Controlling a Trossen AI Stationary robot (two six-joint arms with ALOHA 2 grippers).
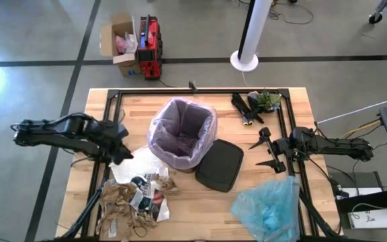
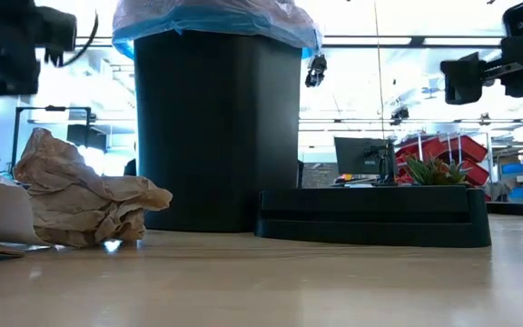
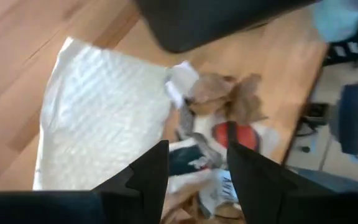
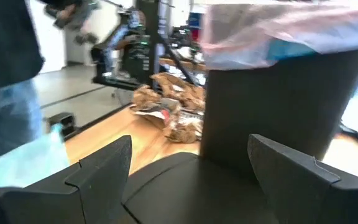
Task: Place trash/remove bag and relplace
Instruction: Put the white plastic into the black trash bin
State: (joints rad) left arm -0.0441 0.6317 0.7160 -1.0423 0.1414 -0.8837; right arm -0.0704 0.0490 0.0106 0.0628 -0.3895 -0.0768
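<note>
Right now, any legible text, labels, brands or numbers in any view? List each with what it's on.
Almost nothing can be read in any view.
Printed wrappers in the trash heap: print shows, mostly too small or blurred to read; letters like "AN", the next one unclear, in the left wrist view.
White sheet off the table's right edge: dark marks, too small to read.
Red case on the floor: no readable label.
Monitor in the low view: nothing legible.

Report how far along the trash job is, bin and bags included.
Done: the lid lies off beside the bin, whose pink liner is in place. In hand: the left tool hovers open and empty above the trash. The right tool waits open by the lid. Left: binning all the trash, pulling the liner, fitting the blue bag.
</note>
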